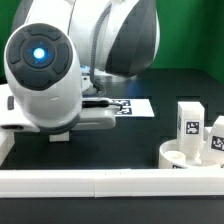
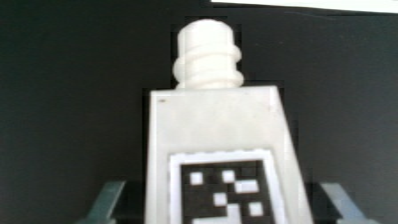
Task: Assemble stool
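A white blocky plastic leg (image 2: 217, 130) with a ribbed peg and a black-and-white tag sits over the black bench (image 2: 54, 100) between the fingers of the gripper (image 2: 222, 198), which is closed on it, while at the exterior view's right two more tagged white legs (image 1: 190, 120) (image 1: 216, 136) stand upright on the thick round white plastic seat (image 1: 180, 157).

One leg (image 2: 217, 140) sits between the jaws, its peg end pointing away from them, with the surface (image 2: 71, 50) beneath.

Marker board (image 1: 133, 106) flat on blk table (image 1: 150, 135); white rail (image 1: 90, 183) nr cam.
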Action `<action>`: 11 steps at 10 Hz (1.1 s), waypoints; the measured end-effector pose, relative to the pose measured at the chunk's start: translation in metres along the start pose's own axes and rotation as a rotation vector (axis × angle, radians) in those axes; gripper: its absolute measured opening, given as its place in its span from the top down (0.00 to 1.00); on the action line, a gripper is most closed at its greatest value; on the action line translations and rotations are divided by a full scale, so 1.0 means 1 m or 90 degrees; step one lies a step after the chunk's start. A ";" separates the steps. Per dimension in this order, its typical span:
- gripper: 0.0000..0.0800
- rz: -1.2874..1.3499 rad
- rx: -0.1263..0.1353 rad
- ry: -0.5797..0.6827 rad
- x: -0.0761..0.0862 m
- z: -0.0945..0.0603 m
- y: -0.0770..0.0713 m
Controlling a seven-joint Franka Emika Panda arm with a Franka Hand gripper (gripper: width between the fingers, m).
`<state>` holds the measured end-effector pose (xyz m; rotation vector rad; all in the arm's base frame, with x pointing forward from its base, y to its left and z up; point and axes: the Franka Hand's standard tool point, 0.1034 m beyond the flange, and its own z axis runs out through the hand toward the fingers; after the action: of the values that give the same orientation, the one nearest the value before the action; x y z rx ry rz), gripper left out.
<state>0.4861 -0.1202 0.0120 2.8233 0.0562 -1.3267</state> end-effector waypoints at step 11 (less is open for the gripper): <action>0.59 0.048 -0.020 0.169 -0.004 -0.107 -0.050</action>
<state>0.5632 -0.0663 0.0833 2.9229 -0.0237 -0.9218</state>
